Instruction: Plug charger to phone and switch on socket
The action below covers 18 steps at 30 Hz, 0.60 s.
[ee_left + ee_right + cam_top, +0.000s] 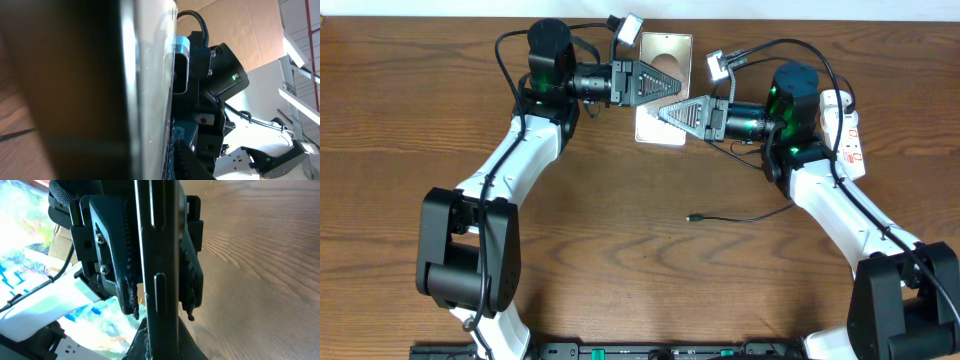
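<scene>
Looking down from above, we see a brown wooden table [620, 220] with two white and black robot arms reaching in from the lower corners towards the top centre of the frame. There the phone [667, 50], a pale bronze rectangle, sits long side up and down in the picture, between the two arms. The right gripper [665, 111] comes in from the right and overlaps the phone's lower part. In the right wrist view we see its two black fingers [112, 255] pressed together on the phone, which runs edge-on as a thin dark slab down the middle of that frame with a finger on each face. The left gripper [672, 82] comes in from the left and overlaps the phone's upper middle. Its wrist view is filled by a dark blur beside the phone's glossy face, and we cannot tell whether those jaws pinch the phone or only sit around it. The charger [740, 216], a thin black cable, lies on the table in the lower centre right, well apart from the phone, its small connector tip [692, 217] pointing left. The socket [847, 130], a white power strip with red marks, lies at the right edge, partly hidden behind the right arm.
</scene>
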{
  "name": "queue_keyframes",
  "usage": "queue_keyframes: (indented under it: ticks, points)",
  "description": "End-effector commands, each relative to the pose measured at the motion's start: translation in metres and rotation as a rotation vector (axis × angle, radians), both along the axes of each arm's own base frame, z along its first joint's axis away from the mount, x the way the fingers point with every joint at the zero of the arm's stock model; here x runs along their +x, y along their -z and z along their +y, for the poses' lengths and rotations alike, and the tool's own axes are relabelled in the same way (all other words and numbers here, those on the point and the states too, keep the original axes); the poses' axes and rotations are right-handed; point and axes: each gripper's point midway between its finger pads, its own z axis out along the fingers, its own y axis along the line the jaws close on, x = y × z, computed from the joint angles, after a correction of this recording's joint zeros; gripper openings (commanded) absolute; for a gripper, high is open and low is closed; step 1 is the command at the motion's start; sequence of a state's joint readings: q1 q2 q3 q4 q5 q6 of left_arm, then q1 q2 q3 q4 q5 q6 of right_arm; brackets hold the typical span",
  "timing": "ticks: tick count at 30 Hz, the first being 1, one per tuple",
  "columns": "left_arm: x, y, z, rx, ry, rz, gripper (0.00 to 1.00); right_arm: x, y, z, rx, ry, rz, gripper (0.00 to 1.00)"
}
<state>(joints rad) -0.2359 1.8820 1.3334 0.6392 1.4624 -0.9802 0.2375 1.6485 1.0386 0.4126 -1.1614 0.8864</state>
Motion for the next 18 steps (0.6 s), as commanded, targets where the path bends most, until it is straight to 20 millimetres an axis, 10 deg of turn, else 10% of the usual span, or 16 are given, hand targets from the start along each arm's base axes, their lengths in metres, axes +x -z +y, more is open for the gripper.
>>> queue_keyframes:
  ticks: [1,18]
  points:
    - [-0.016,-0.033,0.000,-0.024,0.045,-0.113,0.14,0.011,0.023,-0.007,-0.024,0.060,0.092,0.01]
    - [-0.008,-0.023,0.011,-0.016,0.020,-0.156,0.07,0.003,0.020,-0.013,-0.042,-0.017,-0.127,0.72]
